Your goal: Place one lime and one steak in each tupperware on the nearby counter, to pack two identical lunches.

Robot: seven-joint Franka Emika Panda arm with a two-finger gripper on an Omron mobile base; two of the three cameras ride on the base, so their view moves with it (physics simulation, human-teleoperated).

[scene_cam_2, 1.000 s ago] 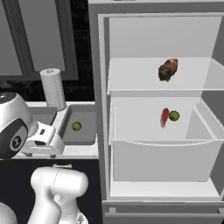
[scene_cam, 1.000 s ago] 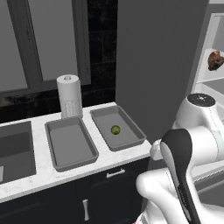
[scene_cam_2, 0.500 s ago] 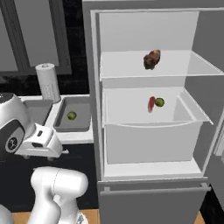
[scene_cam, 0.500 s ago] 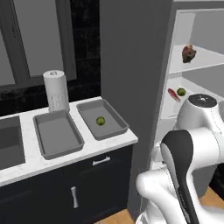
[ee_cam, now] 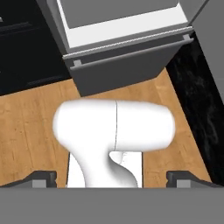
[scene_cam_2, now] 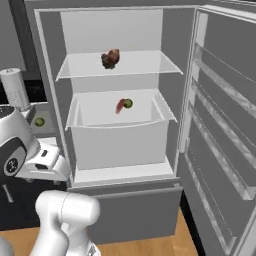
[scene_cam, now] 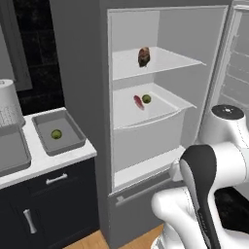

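Facing the open grey fridge (scene_cam: 104, 121), with my gripper (ee_cam: 111, 179) tucked low over the wooden floor, fingers spread wide and holding nothing; the two dark fingertips (ee_cam: 41, 178) sit far apart at the near edge of the hand view.

Stock check. A small green lime (scene_cam: 146, 98) and a flat red steak (scene_cam: 138, 101) lie touching on the fridge's white middle shelf, lime to the right. A brown, lumpy steak (scene_cam: 144, 56) sits alone on the upper shelf. In the right base view the same lime (scene_cam_2: 128, 103), red steak (scene_cam_2: 120, 106) and brown steak (scene_cam_2: 110, 58) show.

On the white stone counter (scene_cam: 53, 160) to the left: a grey rectangular tupperware (scene_cam: 59, 131) with one green lime (scene_cam: 56, 133) lying in it, and a second grey tupperware (scene_cam: 12, 151) further left, cut by the frame edge, so contents unclear.

Judgement: one lime is packed; both steaks and the second lime wait in the fridge, hence my position here, empty-handed and ready to reach in.
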